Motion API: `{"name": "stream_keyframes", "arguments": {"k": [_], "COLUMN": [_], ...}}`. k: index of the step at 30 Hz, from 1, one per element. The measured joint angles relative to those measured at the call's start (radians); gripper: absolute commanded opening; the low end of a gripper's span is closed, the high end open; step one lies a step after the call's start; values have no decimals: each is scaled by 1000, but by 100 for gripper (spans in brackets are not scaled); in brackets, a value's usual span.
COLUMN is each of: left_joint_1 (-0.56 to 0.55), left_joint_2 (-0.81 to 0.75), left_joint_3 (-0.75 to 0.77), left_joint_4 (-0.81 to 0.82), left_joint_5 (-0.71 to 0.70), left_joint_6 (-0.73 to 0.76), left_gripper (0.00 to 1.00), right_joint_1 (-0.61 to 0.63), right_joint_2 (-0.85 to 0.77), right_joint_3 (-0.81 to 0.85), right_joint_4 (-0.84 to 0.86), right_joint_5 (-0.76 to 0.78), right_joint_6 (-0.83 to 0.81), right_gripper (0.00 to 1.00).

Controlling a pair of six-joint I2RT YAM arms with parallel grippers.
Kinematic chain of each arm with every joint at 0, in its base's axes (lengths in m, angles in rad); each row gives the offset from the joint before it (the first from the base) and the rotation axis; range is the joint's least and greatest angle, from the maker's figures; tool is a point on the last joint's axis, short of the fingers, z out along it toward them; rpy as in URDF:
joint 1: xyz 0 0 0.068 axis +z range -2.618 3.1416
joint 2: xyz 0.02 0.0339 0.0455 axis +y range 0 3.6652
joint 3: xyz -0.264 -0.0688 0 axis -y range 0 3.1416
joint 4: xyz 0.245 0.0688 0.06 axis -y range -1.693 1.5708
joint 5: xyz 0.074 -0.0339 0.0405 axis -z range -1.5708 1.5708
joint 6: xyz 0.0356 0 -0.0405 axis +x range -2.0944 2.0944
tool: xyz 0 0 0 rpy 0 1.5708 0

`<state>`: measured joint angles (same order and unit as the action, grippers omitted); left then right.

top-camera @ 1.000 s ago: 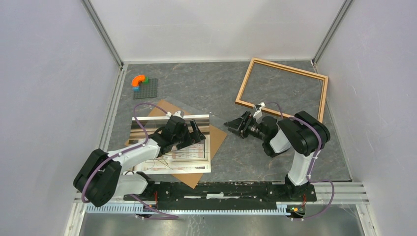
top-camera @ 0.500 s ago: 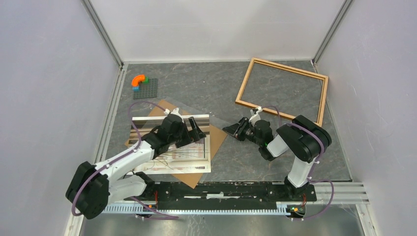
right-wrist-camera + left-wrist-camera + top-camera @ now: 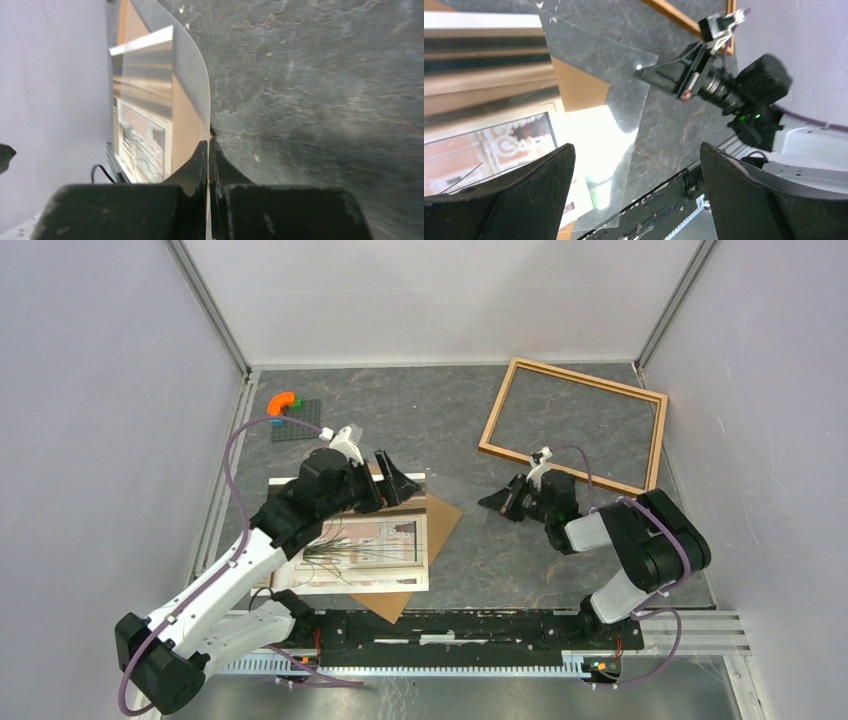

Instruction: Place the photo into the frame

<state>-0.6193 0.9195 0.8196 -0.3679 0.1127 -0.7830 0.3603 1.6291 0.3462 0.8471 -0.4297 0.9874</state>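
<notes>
**A:** Stretched out further than a second ago, the left arm (image 3: pixel 225 580) has carried its wrist from above the middle of the white-bordered rectangular paper photo (image 3: pixel 380 545) to the photo's far edge, well left of the thin rectangular frame of light brown wood (image 3: pixel 590 379).

**B:** And its jaws?

**A:** The left jaws are spread wide, as before, hanging above the photo.

**B:** What of the right arm (image 3: pixel 655 540)?

**A:** Its elbow has swung out to the right and now sits on the near side of the frame's near-right corner. The right jaws were parted a second ago. Now they are clenched tight, low over the dark grey stone-patterned tabletop (image 3: pixel 440 430), just off the frame's near-left corner.

**B:** Clenched on something?

**A:** Their tips meet at the rounded corner of a clear glossy sheet (image 3: pixel 192 70). Whether the sheet's edge is caught between them, I cannot tell.

**B:** Has the frame shifted?

**A:** No. It lies flat in the same spot, with tabletop showing through its opening. The photo lies well to the frame's left, on a flat brown backing board (image 3: pixel 443 517) and under the clear sheet, and it has not moved either.
</notes>
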Motion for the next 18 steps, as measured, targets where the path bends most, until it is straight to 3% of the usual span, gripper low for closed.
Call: {"name": "stream_keyframes", "arguments": {"k": [11,18], "left_joint_1": [0,0], "left_joint_2": [105,144], "left_joint_3": [-182,-139], "left_joint_4": [23,3], "left_joint_5": [68,128], "left_joint_6": [2,-14], "left_gripper": [100,100], "right_joint_1": [-193,-342], "right_joint_2": [-73,-118], "right_joint_3": [161,309], "right_joint_4": [-493,-719], "right_joint_5": [-203,-192], "right_joint_6": [-446,-620], "right_gripper": [0,0]}}
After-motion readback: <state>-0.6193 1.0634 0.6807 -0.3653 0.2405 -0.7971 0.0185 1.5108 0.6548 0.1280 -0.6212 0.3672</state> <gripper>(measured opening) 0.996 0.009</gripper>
